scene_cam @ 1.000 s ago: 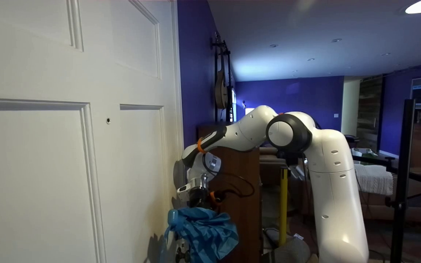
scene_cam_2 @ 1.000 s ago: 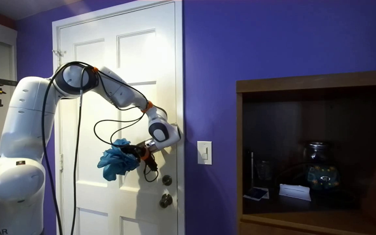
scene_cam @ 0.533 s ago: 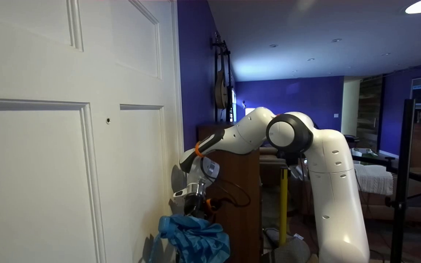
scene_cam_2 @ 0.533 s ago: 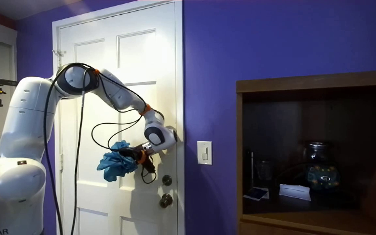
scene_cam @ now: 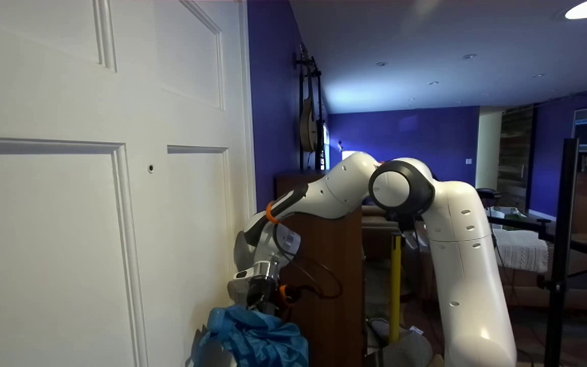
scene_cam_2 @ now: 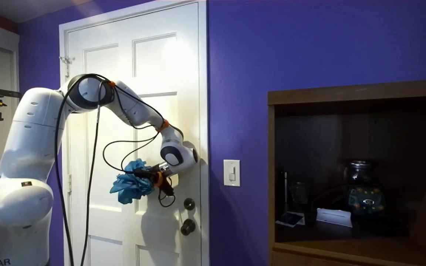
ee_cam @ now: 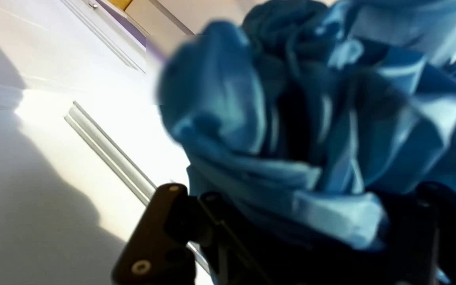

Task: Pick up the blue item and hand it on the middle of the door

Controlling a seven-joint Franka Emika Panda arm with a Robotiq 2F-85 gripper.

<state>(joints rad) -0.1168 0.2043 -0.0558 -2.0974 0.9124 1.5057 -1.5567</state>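
The gripper (ee_cam: 311, 219) clasps the blue item (scene_cam_2: 131, 186), a crumpled bundle without clear long axis, ahead of it toward the hinged edge of the door (scene_cam_2: 189, 96); contact there is unclear. Hanging probably calls for moving doorward.

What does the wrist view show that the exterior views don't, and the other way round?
Only the wrist view: a round silver screw on the black two-fingered pincer. Only an exterior view: the rectangular white light switch and the round metal doorknob. Both kinds share: the crumpled blue cloth-like item held in the pincer, and the white panelled door.
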